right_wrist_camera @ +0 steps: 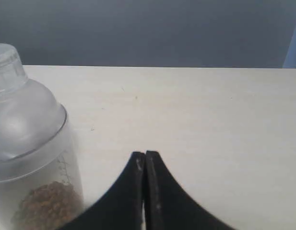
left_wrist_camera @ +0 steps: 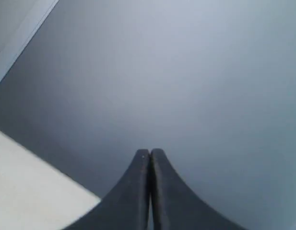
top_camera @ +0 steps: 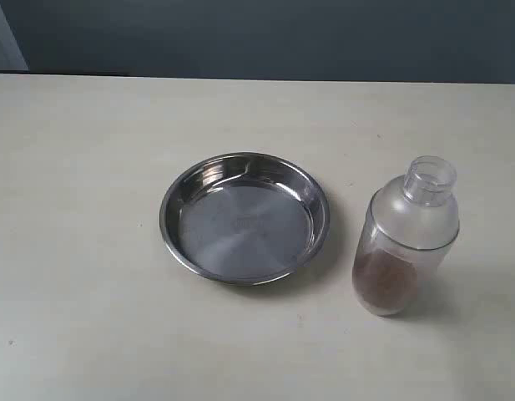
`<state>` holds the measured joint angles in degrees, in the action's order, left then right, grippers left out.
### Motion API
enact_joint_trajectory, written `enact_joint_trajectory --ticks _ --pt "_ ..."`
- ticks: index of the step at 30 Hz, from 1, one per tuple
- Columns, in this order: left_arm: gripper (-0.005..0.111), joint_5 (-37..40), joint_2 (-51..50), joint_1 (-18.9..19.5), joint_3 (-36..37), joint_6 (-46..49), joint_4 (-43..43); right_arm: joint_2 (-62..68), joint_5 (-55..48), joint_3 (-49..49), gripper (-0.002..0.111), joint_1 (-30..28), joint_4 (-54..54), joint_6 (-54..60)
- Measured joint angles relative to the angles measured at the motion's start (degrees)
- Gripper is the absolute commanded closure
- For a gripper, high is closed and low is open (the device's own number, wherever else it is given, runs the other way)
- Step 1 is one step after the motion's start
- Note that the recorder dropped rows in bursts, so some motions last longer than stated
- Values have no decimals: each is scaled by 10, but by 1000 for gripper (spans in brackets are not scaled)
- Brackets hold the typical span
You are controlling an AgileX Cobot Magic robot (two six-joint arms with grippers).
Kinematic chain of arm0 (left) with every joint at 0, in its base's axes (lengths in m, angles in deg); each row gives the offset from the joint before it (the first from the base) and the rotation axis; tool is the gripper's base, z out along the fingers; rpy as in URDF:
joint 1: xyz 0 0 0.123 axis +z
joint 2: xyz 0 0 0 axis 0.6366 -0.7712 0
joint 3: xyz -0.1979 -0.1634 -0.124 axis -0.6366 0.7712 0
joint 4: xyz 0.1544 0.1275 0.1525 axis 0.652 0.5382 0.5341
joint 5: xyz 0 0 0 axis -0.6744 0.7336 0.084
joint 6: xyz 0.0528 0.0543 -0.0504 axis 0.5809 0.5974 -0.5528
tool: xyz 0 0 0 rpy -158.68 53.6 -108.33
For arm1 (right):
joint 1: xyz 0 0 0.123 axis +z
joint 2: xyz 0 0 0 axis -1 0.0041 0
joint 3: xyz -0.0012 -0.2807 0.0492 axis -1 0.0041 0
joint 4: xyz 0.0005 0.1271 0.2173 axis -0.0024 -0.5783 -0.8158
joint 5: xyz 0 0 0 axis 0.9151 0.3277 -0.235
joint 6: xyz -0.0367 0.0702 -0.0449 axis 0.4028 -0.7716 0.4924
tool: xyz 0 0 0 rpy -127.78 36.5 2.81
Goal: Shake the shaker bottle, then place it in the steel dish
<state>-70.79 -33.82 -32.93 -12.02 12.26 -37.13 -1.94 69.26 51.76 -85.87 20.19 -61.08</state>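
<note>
The shaker bottle (top_camera: 405, 238) stands upright on the table to the right of the steel dish (top_camera: 244, 217), apart from it, with brown granules in its lower part. The dish holds nothing. Neither gripper shows in the exterior view. In the right wrist view the bottle (right_wrist_camera: 30, 158) is close beside my right gripper (right_wrist_camera: 145, 154), whose black fingers are pressed together with nothing between them. My left gripper (left_wrist_camera: 150, 152) is shut too and empty, seen against a dark grey wall with a corner of the table below.
The pale table (top_camera: 82, 251) stretches around the dish and bottle. A dark grey wall (top_camera: 257, 38) runs along the table's far edge.
</note>
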Motion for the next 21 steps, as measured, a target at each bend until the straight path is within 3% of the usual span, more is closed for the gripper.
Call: enact_joint_trajectory --ticks 4,7,11,14,18,21 --pt "106 -26 -43 0 -66 -52 96 0 0 0 109 0 0 0" --pt "106 -70 -125 -9 -106 -172 266 0 0 0 109 0 0 0" --pt "106 -270 -294 -42 -127 -395 610 0 0 0 109 0 0 0" --pt "106 -412 -440 -54 -136 -460 773 0 0 0 109 0 0 0" --pt "106 -471 -599 -55 -136 -457 814 0 0 0 109 0 0 0" --pt "105 -561 -705 -62 -136 -394 820 0 0 0 109 0 0 0"
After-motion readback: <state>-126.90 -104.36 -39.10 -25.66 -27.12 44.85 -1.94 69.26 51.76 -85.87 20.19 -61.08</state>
